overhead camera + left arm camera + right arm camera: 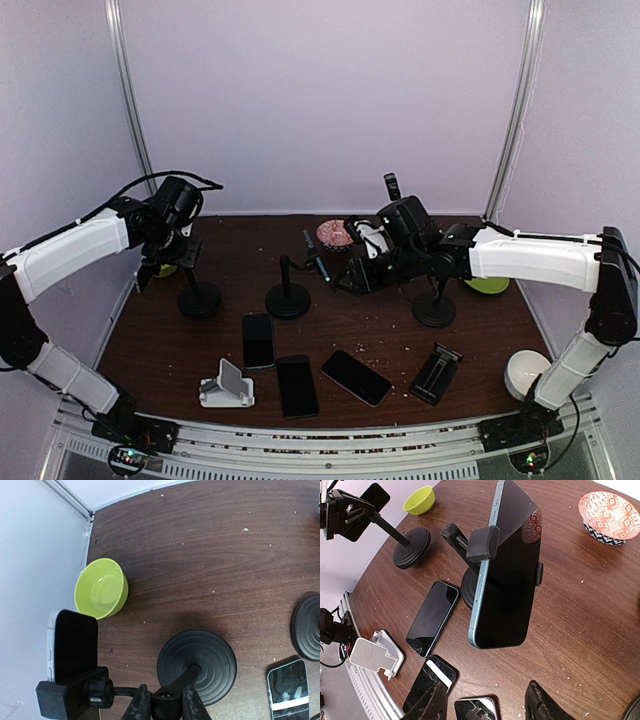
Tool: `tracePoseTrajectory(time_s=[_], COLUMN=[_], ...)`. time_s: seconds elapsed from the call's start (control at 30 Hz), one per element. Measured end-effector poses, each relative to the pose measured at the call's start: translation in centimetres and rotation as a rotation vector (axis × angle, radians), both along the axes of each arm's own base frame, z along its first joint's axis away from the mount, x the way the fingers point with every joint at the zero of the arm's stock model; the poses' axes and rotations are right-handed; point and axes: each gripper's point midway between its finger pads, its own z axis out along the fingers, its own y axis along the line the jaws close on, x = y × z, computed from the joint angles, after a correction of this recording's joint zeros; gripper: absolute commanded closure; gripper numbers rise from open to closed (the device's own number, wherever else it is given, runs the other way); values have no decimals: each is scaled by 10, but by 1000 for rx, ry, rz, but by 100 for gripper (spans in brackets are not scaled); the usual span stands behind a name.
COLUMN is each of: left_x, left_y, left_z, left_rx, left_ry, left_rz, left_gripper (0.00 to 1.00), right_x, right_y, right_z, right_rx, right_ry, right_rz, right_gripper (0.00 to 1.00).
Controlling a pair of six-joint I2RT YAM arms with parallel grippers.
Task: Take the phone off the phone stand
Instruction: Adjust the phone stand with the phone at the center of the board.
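Note:
A blue-edged phone [507, 570] stands upright in the clamp of the middle phone stand [482, 544], whose round base [288, 301] sits mid-table. My right gripper [485, 707] is open just short of the phone's lower end, one finger to each side, touching nothing; from above it [338, 278] hovers right of that stand. My left gripper [167, 700] is shut on the neck joint of the left phone stand [197, 665], which clamps a dark phone [75, 647]. In the top view that gripper [160, 250] is at the far left.
A third stand [435, 305] is under the right arm. Three loose phones [297, 385] lie near the front with a white stand [225, 388] and a black folding stand [437, 372]. Green bowls [100, 587] [490, 285], a patterned bowl [609, 510] and a white object [525, 372] ring the table.

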Motion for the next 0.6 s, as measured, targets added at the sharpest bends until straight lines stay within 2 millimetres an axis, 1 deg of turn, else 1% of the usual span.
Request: tracePoseTrajectory(time_s=[0.37,0.5,0.6], left_x=[2,-2,-3], left_y=[-2,-2,-2], left_z=[-19,-32,-35], left_rx=[-4,-9,-14], left_ry=[44,71,75], left_rz=[27,37,41], left_gripper=[100,94,90], right_x=[1,0,0], right_y=[1,0,0], right_z=[1,-3,-3], right_rx=[7,3,3], right_ry=[-6,-2,-2], right_rz=[0,0,0], right_gripper=[46,46,46])
